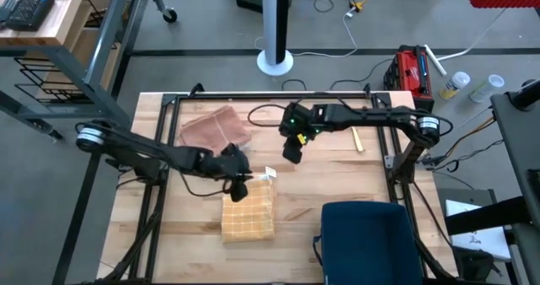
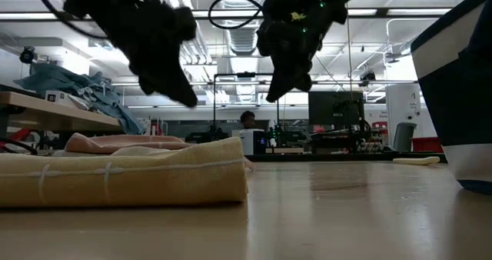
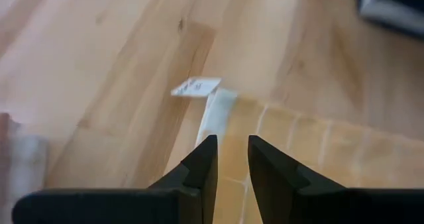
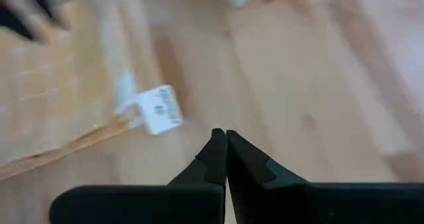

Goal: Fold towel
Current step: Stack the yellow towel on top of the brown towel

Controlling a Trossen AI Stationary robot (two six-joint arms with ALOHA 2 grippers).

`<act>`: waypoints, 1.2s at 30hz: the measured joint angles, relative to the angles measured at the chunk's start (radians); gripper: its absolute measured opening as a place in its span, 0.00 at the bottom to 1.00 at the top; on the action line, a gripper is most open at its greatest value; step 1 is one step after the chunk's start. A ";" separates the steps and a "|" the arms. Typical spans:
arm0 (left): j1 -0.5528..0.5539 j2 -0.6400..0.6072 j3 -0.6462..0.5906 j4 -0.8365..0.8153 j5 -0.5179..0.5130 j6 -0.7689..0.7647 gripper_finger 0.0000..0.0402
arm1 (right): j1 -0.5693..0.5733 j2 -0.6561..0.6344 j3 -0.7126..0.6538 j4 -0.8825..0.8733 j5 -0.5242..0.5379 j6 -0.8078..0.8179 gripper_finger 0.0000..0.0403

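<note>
Surface: pale wooden plank table [image 1: 169,234] with a black frame rail round it; grey floor, cables, white pole base beyond.
Towel: yellow checked cloth towel [image 1: 248,209], folded into a thick rectangle, lies flat near the table's middle, toward the front edge; in the low view it is a stacked slab [image 2: 123,179] resting on the wood.
Tag: small white label [image 1: 270,174] sticks out at the towel's far corner, lying on bare wood [image 3: 196,86].
My left claw: left gripper [image 1: 240,189] hangs just above the towel's far edge, near the tag; jaws narrowly parted, nothing between them [image 3: 230,159], not touching the cloth as far as I can tell.
My right claw: right gripper [image 1: 291,153] is up off the table, beyond the towel and apart from it; fingers pressed together, holding nothing [image 4: 226,154].
Other cloth: pinkish-brown crumpled cloth [image 1: 216,128] lies at the far left part of the table, apart from the towel.
Front right: dark blue open fabric bin [image 1: 367,241] sits at the table's front edge.
Small item: pale stick [image 1: 357,139] lies near my right arm.
</note>
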 joint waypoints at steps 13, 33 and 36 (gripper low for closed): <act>0.013 0.310 0.000 0.208 0.269 0.009 0.19 | 0.057 0.030 -0.133 0.238 -0.159 0.034 0.06; 0.021 0.315 -0.103 0.286 0.142 -0.013 0.19 | 0.162 0.264 -0.106 0.431 -0.198 0.326 0.55; 0.022 0.315 -0.108 0.290 0.127 -0.014 0.19 | 0.169 0.298 -0.106 0.454 -0.199 0.352 0.59</act>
